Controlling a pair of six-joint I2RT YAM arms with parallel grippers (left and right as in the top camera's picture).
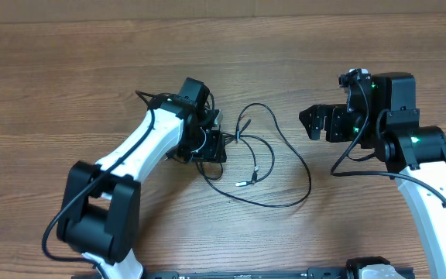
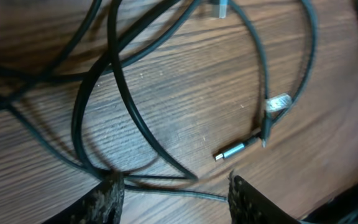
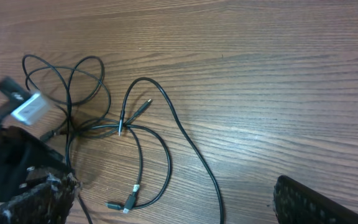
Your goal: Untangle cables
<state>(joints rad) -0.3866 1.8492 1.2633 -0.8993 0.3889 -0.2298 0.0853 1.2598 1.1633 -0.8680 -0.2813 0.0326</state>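
Cables (image 1: 242, 138) looped just beside left tool (image 2: 176, 190), right tool (image 1: 310, 124) well apart

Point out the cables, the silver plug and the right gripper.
cables (image 2: 131, 106), left wrist view, middle of one cord
silver plug (image 2: 229, 152), left wrist view, metal shell
right gripper (image 1: 310, 122), overhead view, midway between fingertips

On the wooden table (image 1: 91, 70), thin black cables (image 1: 239, 137) lie in loose, crossing loops at the middle, one wide loop sweeping out to the right. A small silvery plug (image 1: 244, 184) rests inside the loops. The left gripper (image 1: 208, 146) sits low over the tangle's left edge. The right gripper (image 1: 313, 122) points left, apart from the cables.
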